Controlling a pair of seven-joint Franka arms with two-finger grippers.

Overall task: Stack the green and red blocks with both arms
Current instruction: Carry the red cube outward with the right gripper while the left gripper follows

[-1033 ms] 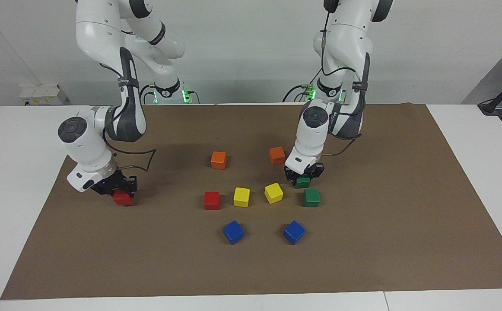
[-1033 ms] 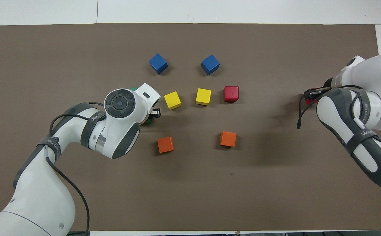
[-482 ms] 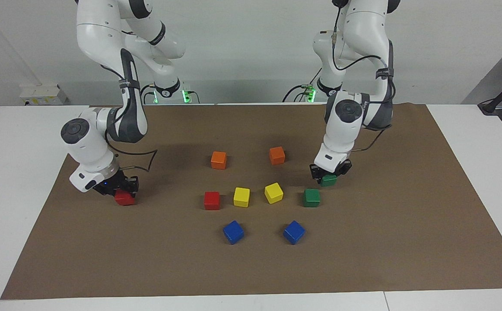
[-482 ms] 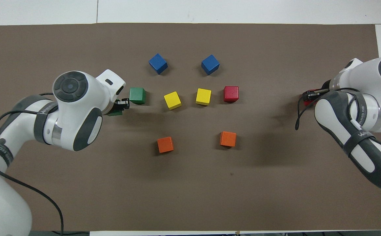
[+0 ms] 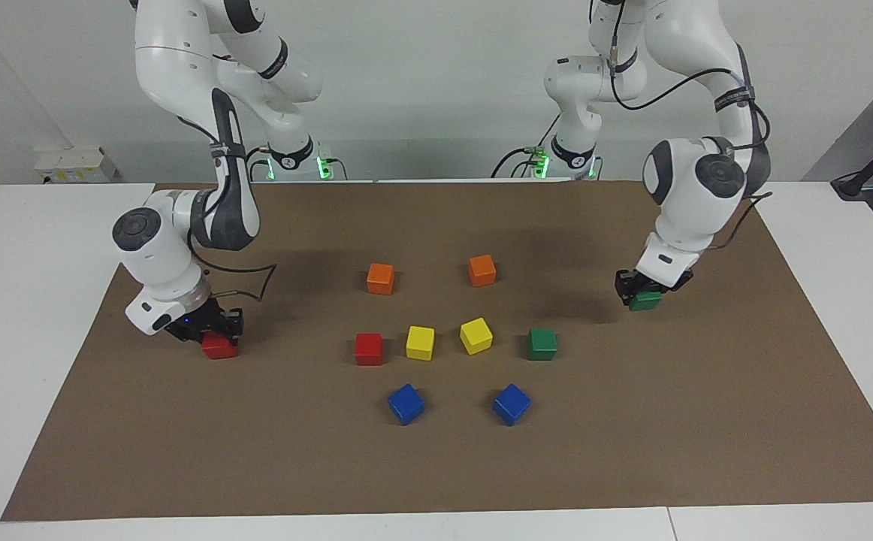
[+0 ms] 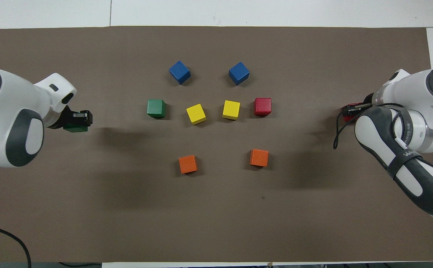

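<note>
Closest to the robots, two small matte orange cubes [image 5: 380, 278] [image 5: 481, 270] sit on the brown paper mat [image 5: 707, 421] that covers the white table [image 5: 31, 300], one toward each arm's end.

The left gripper [image 5: 643, 293] hangs over the mat toward the left arm's end of the table, clenched on a small dark green matte cube [image 5: 645, 300] that it carries clear of the surface, with its shadow lying on the paper beneath. The right gripper [image 5: 211, 330] is low over the mat at the right arm's end, its fingers closed around a bright red matte cube [image 5: 218, 346]; whether that cube rests on the paper or is just off it I cannot tell.

Next comes a row of four cubes across the middle of the mat: a second bright red cube [image 5: 368, 349] toward the right arm's end, then two yellow cubes [image 5: 420, 342] [image 5: 475, 335] side by side, then a second dark green cube [image 5: 541, 343] toward the left arm's end. All four stand apart from one another and none is stacked.

Farthest from the robots lie two blue cubes [image 5: 406, 403] [image 5: 511, 403], each turned at an angle to the row.
</note>
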